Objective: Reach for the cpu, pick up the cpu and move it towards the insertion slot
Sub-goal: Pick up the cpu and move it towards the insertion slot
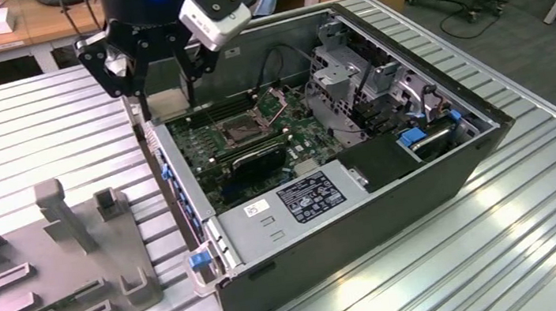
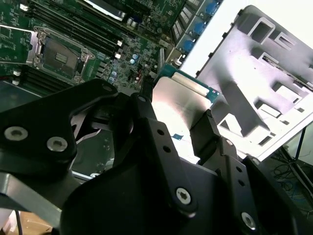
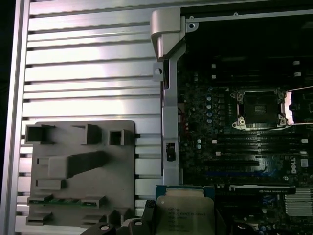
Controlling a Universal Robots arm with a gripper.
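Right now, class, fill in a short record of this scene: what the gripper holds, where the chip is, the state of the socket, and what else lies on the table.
gripper: shut on the cpu
cpu: held off the table, over the left edge of the open computer case, silvery face visible in both wrist views
insertion slot: empty, bracket open, apart from the cpu
grey plastic tray: on the slatted table, on the exterior view's left of the case
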